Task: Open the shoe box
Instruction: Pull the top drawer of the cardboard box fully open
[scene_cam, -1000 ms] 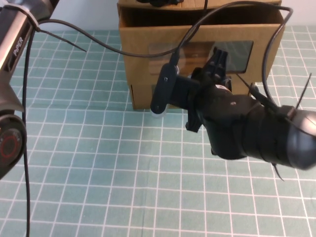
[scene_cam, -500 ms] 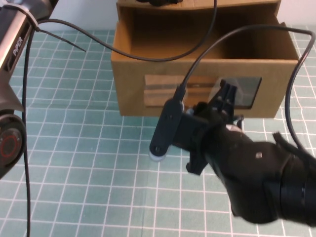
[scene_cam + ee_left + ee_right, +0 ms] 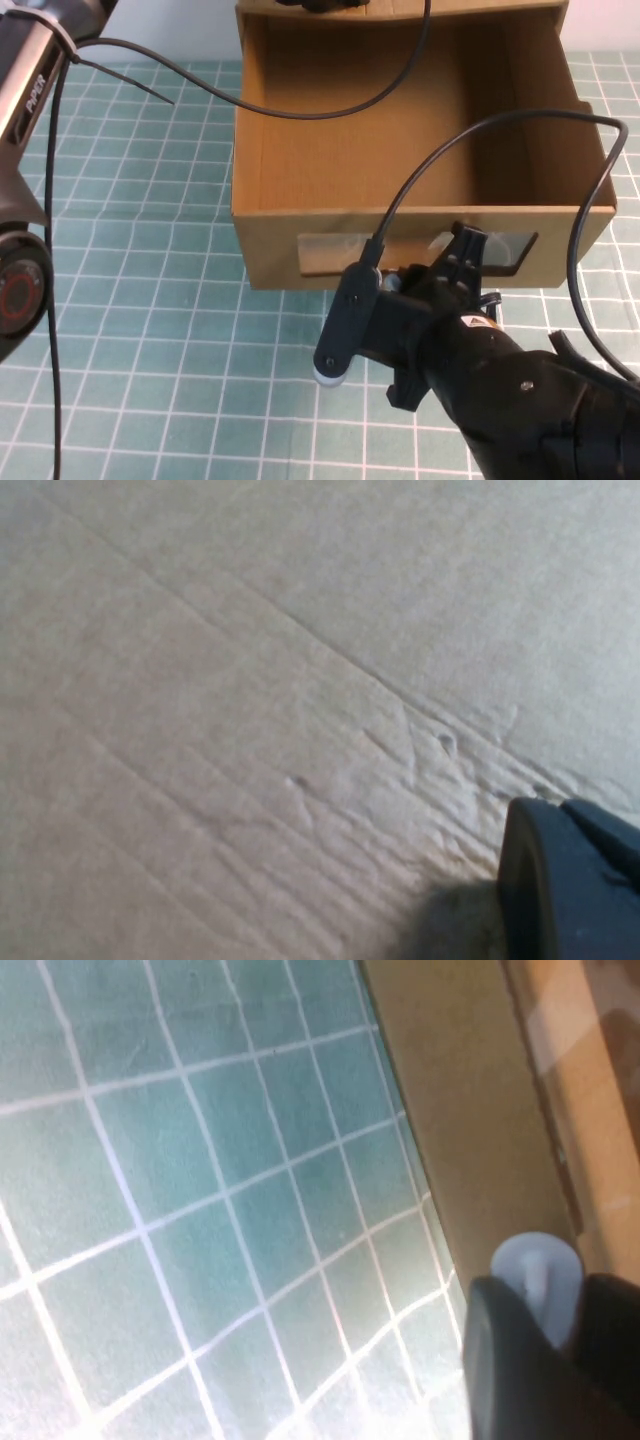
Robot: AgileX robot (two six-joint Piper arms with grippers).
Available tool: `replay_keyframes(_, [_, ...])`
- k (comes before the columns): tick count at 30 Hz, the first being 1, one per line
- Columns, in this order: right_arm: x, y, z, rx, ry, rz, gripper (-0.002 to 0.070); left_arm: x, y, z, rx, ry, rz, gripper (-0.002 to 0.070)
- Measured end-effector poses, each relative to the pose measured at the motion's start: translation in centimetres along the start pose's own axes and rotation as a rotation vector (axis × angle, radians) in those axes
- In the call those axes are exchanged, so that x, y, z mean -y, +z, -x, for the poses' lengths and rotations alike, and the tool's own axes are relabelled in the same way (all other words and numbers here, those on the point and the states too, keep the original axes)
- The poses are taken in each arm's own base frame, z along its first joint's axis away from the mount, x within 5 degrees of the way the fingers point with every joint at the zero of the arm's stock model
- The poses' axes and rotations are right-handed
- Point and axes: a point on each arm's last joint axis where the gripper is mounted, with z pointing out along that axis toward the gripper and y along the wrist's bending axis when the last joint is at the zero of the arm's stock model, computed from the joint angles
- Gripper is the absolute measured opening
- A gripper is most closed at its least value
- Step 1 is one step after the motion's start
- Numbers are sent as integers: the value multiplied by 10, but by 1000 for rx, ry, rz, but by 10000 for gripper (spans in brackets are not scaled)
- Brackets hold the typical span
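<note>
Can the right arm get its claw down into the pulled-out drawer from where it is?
Probably yes. The right claw sits at the front panel of the drawer, which is open on top; only a black cable hangs across it. The left claw lies against bare cardboard.

Shoe box drawer (image 3: 400, 130) lies open under a cable (image 3: 300, 112); right tool (image 3: 466, 256) blocks its front, left tool (image 3: 566, 880) close by cardboard (image 3: 250, 680).

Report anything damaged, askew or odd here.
Cardboard beside the left gripper is creased and dented. A cable sags across the open drawer. Right gripper sits at the drawer's front; nothing else stands out.
</note>
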Motion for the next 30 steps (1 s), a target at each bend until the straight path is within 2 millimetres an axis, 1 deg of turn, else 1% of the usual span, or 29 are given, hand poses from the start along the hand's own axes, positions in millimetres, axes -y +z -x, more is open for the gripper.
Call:
replay_keyframes(3, [-1, 0, 2, 19, 18, 15, 112, 0, 0, 0, 0, -6, 0, -6])
replay_keyframes(4, [-1, -1, 2, 25, 25, 19, 118, 0, 0, 0, 0, -8, 0, -6])
replay_keyframes(5, [-2, -1, 3, 35, 41, 31, 141, 0, 0, 0, 0, -12, 0, -6])
replay_keyframes(7, [-6, -1, 4, 47, 77, 66, 216, -1, 0, 0, 0, -17, 1, -6])
replay_keyframes(9, [-10, -2, 4, 61, 84, 97, 328, -2, -1, 0, 0, -21, 3, -6])
replay_keyframes(10, [-10, -2, 5, 70, 85, 105, 363, -2, -1, 0, 0, -22, 3, -6])
replay_keyframes(11, [-11, -3, 7, 87, 87, 121, 393, -2, -1, 0, 0, -25, 3, -6])
replay_keyframes(13, [-11, -8, 11, 138, 95, 162, 410, -1, -4, 2, 7, -24, 6, -6])
replay_keyframes(16, [-6, -22, 19, 238, 119, 219, 395, 1, -10, 6, 20, -22, 18, -6])
replay_keyframes(19, [7, -44, 27, 365, 153, 266, 385, 3, -21, 12, 31, -13, 48, -6])
replay_keyframes(22, [21, -66, 31, 482, 184, 292, 376, 3, -37, 19, 39, 8, 87, -6])
replay_keyframes(24, [32, -82, 31, 551, 205, 294, 356, 6, -52, 26, 61, 19, 96, -6])
replay_keyframes(26, [43, -96, 30, 598, 226, 279, 308, 14, -69, 36, 97, 29, 97, -6])
replay_keyframes(27, [50, -103, 28, 619, 240, 264, 272, 20, -80, 42, 118, 40, 97, -6])
replay_keyframes(29, [63, -116, 23, 644, 269, 220, 187, 33, -102, 50, 144, 59, 92, -6])
replay_keyframes(30, [71, -123, 19, 652, 288, 188, 131, 40, -115, 55, 155, 71, 89, -6])
